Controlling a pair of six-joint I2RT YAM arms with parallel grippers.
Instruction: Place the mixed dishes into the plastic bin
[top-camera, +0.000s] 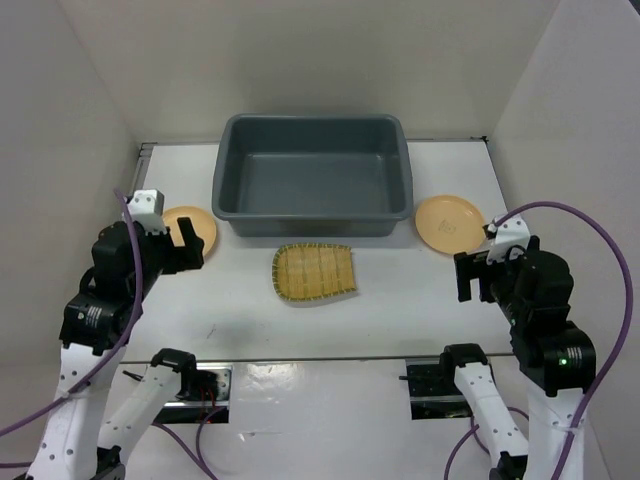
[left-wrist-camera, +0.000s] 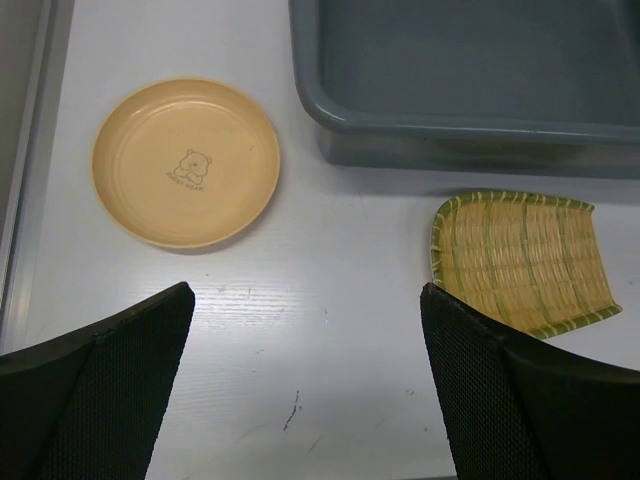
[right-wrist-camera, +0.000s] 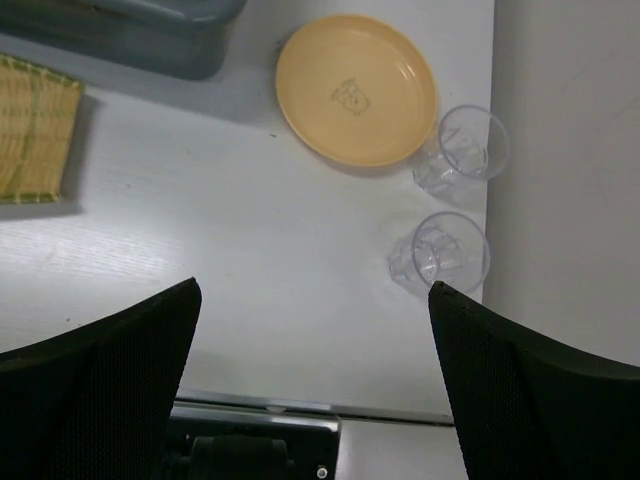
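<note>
We list one white table (top-camera: 400, 300), matte and lightly scuffed, with a thin seam (top-camera: 330, 357) across its near part and a pale metal strip (left-wrist-camera: 30, 150) along its left edge. Three plain off-white panels enclose it: back wall (top-camera: 320, 50), left wall (top-camera: 50, 130), right wall (top-camera: 580, 90). We note even light and soft shadows.

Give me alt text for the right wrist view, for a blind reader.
A small yellow-orange plate lies on the white table, two clear cups beside it at the table's right edge. The corner of a grey bin and the edge of a woven tray show upper left; two dark fingers stand wide apart at the bottom.
</note>
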